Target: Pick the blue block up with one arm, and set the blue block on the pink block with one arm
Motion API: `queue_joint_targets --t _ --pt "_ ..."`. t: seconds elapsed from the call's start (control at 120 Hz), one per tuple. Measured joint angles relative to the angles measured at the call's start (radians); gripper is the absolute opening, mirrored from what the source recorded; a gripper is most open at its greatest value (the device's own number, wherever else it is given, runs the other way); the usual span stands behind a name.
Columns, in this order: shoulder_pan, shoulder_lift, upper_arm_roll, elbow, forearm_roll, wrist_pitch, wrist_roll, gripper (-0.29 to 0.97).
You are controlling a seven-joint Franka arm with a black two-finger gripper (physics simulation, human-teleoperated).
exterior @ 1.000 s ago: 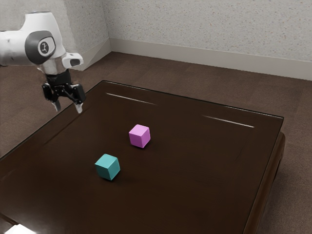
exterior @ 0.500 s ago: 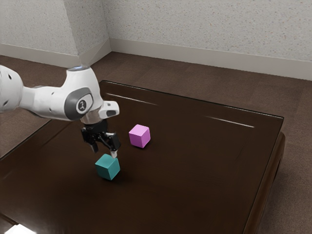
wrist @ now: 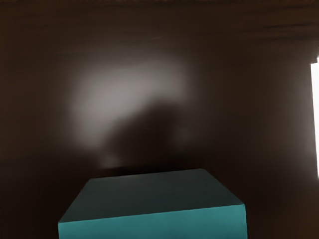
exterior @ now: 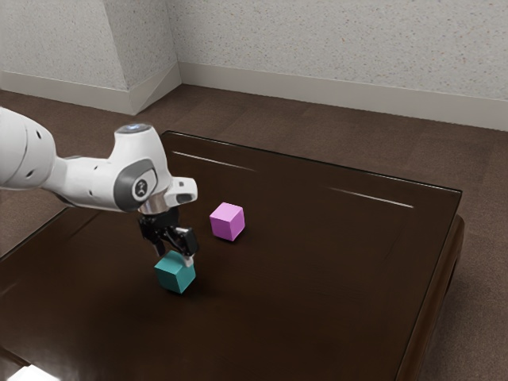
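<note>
The blue block (exterior: 175,276), teal in colour, rests on the dark table (exterior: 317,270) toward the exterior view's left. My gripper (exterior: 176,254) hangs straight over it, open, with its fingertips down at the block's top edge and no grip on it. Close under my hand in the wrist view lies that blue block (wrist: 154,209), its top face showing. The pink block (exterior: 227,221) stands alone a short way beyond and to the exterior view's right of the blue one.
The table's far edge and its edge on the exterior view's right drop to a brown floor (exterior: 333,127). A small white thing (exterior: 32,374) lies at the table's near left corner. A pale strip (wrist: 315,119) shows beside the table in the wrist view.
My arm swung in from the table's far left corner to above the blue block, then sank lower until the fingertips reached the block's top. Neither block has moved.
</note>
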Motion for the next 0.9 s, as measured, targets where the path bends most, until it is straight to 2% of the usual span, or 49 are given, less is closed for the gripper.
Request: queue_joint_targets --t 0.767,0.9 --pt "0.005 0.022 0.004 -0.020 -0.062 0.004 0.064 0.64" --pt "0.004 0.025 0.006 -0.020 -0.076 -0.007 0.074 0.57"
